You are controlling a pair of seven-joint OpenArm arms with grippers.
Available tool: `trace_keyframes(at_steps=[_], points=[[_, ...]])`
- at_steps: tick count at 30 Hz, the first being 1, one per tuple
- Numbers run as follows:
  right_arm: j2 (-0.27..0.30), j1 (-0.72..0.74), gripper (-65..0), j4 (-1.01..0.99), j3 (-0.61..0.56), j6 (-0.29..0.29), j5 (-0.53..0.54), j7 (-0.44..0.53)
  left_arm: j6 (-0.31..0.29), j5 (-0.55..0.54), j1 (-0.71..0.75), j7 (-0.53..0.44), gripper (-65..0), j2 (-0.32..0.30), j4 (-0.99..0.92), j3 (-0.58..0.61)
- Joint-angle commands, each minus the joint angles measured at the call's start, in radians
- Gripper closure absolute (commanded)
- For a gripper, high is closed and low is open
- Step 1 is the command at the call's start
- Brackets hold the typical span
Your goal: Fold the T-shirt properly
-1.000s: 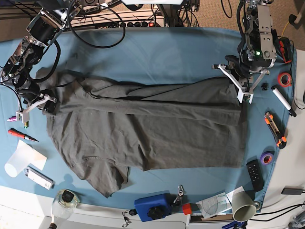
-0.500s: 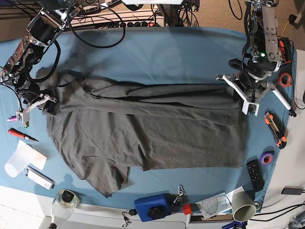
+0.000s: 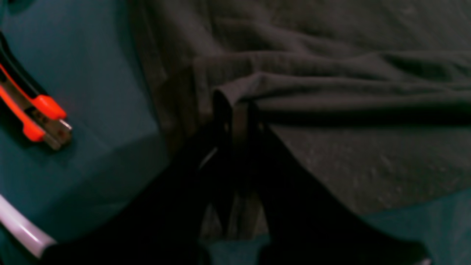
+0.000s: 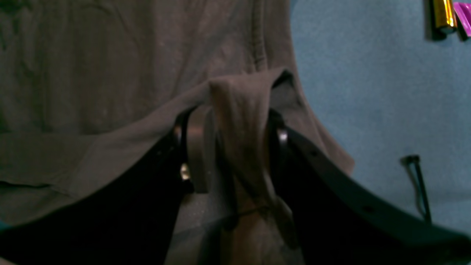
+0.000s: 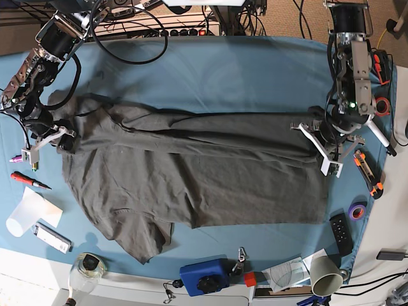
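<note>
Both hands pinch the T-shirt [image 5: 191, 172]: right hand [image 4: 230, 147] grips a bunched fold, left hand [image 3: 235, 121] seemingly its hem.

Plain charcoal-grey T-shirt [image 5: 197, 172] on blue tablecloth [image 5: 210, 70]; orange-and-black cutter [image 5: 368, 173].

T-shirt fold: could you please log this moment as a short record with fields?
garment: T-shirt, spread on the blue cloth, top edge folded over lengthwise
left claw: shut on the T-shirt's folded edge
right claw: part open around a bunched bit of T-shirt
beside left claw: orange cutter on the cloth
fold: not finished; one sleeve lies out flat at the near edge
</note>
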Motion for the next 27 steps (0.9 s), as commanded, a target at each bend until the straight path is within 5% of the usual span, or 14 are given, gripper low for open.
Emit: trace_keyframes(at_steps=[1,6,11,17,20,27], points=[[0.02,0.017,-21.5,0.018,0.003,0.003,0.013,0.019,0.004,-0.003,-0.027,-0.015,0.0,-0.011,0.013,-0.003],[0.02,0.017,-21.5,0.018,0.003,0.003,0.013,0.019,0.003,-0.003,-0.056,0.009,-0.8,-0.011,0.014,-0.003],[0.02,0.017,-21.5,0.018,0.003,0.003,0.013,0.019,0.003,0.013,-0.055,0.009,-26.1,-0.011,0.014,-0.003],[0.02,0.017,-21.5,0.018,0.003,0.003,0.014,0.02,0.018,0.068,-0.063,0.046,-27.0,-0.011,0.033,-0.004],[0.02,0.017,-21.5,0.018,0.003,0.003,0.014,0.02,0.069,0.057,-0.067,0.135,-27.0,-0.011,0.103,-0.004],[0.021,0.017,-21.5,0.018,0.003,0.003,0.001,0.019,0.066,-0.02,0.013,0.193,-27.1,-0.018,0.18,-0.004]])
